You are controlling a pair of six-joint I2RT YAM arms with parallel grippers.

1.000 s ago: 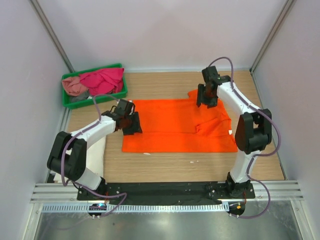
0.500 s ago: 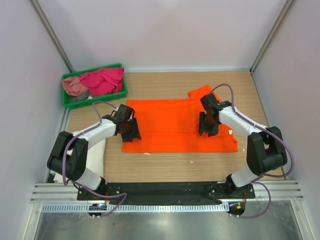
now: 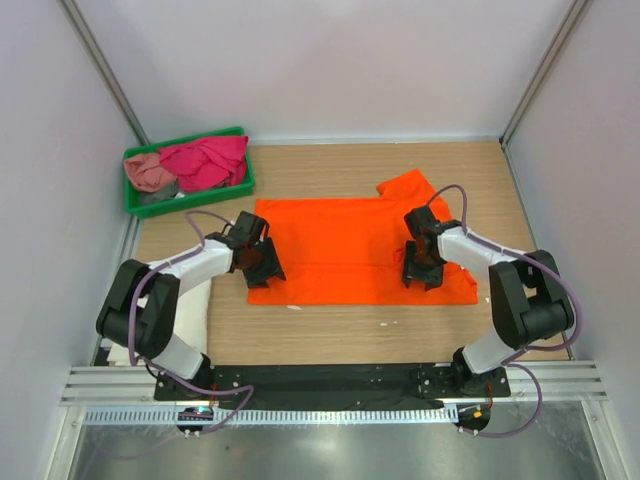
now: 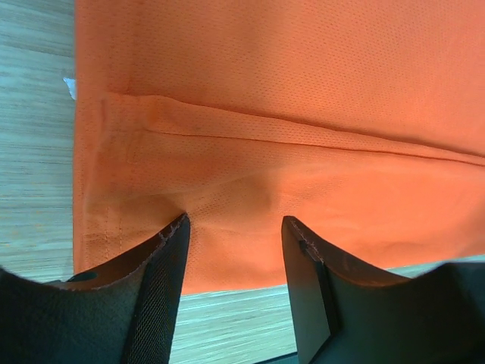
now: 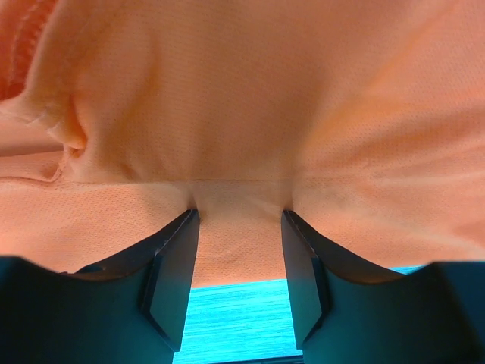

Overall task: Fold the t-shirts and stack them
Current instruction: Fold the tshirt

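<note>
The bright orange t-shirt [image 3: 340,245] lies spread flat across the middle of the table, one sleeve sticking out at its far right. My left gripper [image 3: 263,265] stands open over its near left corner, fingertips pressed on the cloth just inside the hem [image 4: 235,224]. My right gripper [image 3: 421,270] is open too, tips resting on the cloth by the near right hem [image 5: 239,216]. Neither pair of jaws has closed on the fabric. A magenta t-shirt [image 3: 207,160] and a dusty pink one [image 3: 148,172] lie crumpled in the tray. A white t-shirt [image 3: 196,303] lies at the near left, partly under my left arm.
The green tray [image 3: 190,198] stands at the far left corner. Grey walls close in the table on three sides, with metal posts at the back corners. Bare wood [image 3: 340,330] runs between the shirt's near hem and the arm bases.
My right gripper has come from the far sleeve down to the near right hem. My left gripper has shifted slightly toward the near left corner. The orange shirt's left edge has settled.
</note>
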